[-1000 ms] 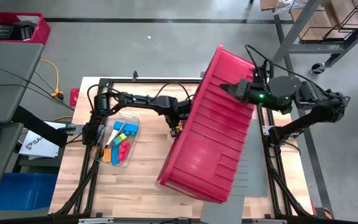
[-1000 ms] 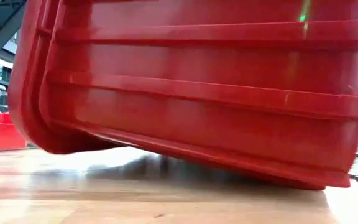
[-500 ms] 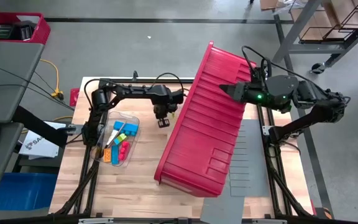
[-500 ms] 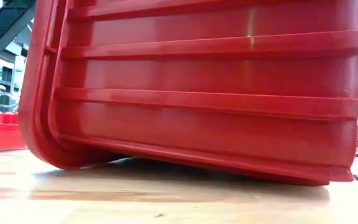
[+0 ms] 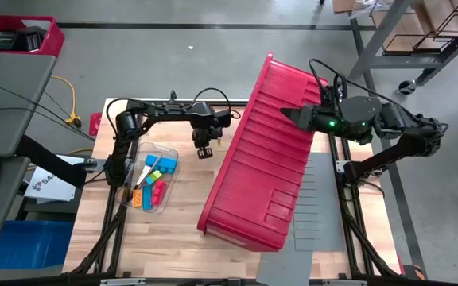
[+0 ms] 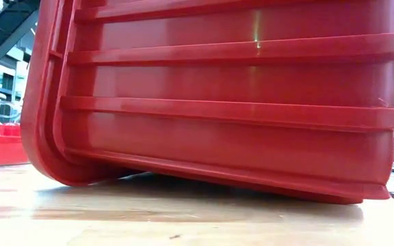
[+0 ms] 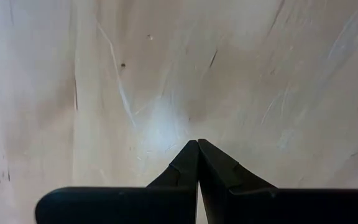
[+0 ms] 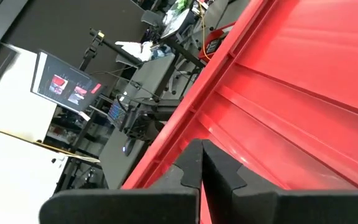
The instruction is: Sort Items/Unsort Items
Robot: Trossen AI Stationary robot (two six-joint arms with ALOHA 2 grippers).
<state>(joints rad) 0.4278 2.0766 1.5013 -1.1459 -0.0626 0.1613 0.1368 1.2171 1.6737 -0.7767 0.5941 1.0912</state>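
The items (image 5: 154, 179), small blue, yellow, orange, red and green pieces, lie in a clear tray (image 5: 168, 156) on the table's left part. My left gripper (image 5: 205, 152) is shut, points straight down over bare wood (image 7: 166, 74) just right of the tray, and touches nothing. A large red bin (image 5: 261, 167) stands tipped on its side, opening toward the table's left, with its lower long edge (image 6: 217, 179) on the table. My right gripper (image 5: 290, 115) is shut at the bin's raised far end. My right gripper's shut fingertips (image 8: 191, 155) lie against the bin's ribbed outer wall (image 8: 247, 118) close to the rim, at the bin's raised far end. The fingers come nearly level from the table's right. Whether they pinch a rib or only press on it, I cannot tell.
The tipped bin fills the low view and covers the table's middle and right part. Bare wood (image 5: 173, 238) lies near the front left. A second red bin (image 5: 22, 36) stands off the table at the far left. Desks and a monitor (image 8: 64, 84) stand beyond.
My left gripper has drawn out from the bin's rim toward the table's left and far edge, tipping until it points straight down. The bin has swung more upright, its rim shifting left and its raised lower corner sinking to the table, and has since stayed still.
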